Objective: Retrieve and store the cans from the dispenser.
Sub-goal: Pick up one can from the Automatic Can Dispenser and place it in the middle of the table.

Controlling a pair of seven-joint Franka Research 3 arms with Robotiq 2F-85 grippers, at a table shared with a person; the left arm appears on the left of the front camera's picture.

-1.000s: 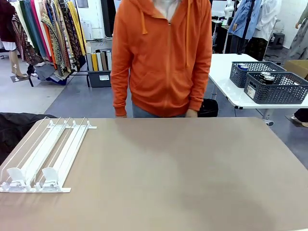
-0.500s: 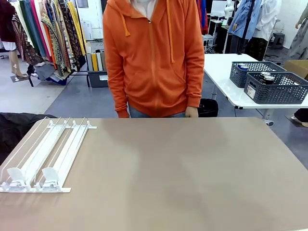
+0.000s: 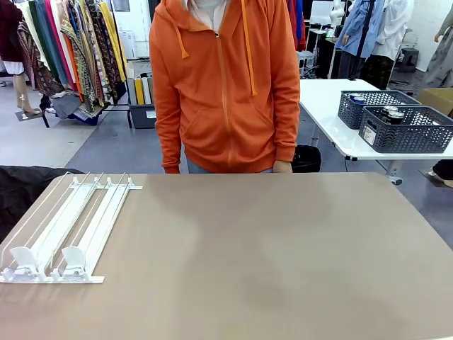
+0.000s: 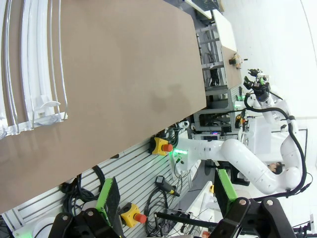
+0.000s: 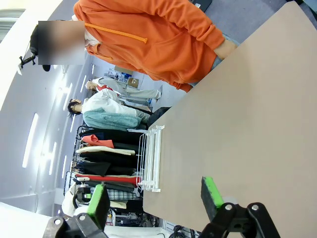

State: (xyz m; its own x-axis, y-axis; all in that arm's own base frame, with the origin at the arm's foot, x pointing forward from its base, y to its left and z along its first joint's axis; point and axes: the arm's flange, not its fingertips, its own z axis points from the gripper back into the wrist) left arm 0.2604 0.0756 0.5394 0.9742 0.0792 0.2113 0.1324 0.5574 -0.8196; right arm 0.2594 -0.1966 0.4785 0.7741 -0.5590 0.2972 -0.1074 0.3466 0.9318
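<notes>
The dispenser (image 3: pixel 71 230), a low white rack of rails with two white end blocks, lies on the brown table's left side, its lanes bare. It also shows in the left wrist view as the dispenser (image 4: pixel 34 59) and in the right wrist view as the dispenser (image 5: pixel 151 158). A few silver-topped cans (image 3: pixel 391 113) sit in grey baskets on a white side table at the far right. My left gripper (image 4: pixel 167 191) hangs open beyond the table's near edge, well clear of the rack. My right gripper (image 5: pixel 153 196) is open too, with nothing between its green pads.
A person in an orange hoodie (image 3: pixel 226 85) stands at the table's far edge, one hand (image 3: pixel 282 167) at the rim. Two dark lattice baskets (image 3: pixel 407 131) stand on the white side table. The other white arm (image 4: pixel 247 163) shows behind my left gripper. Clothes racks stand at the back left.
The person has shifted a little toward picture left along the far edge. The dispenser has stayed put.
</notes>
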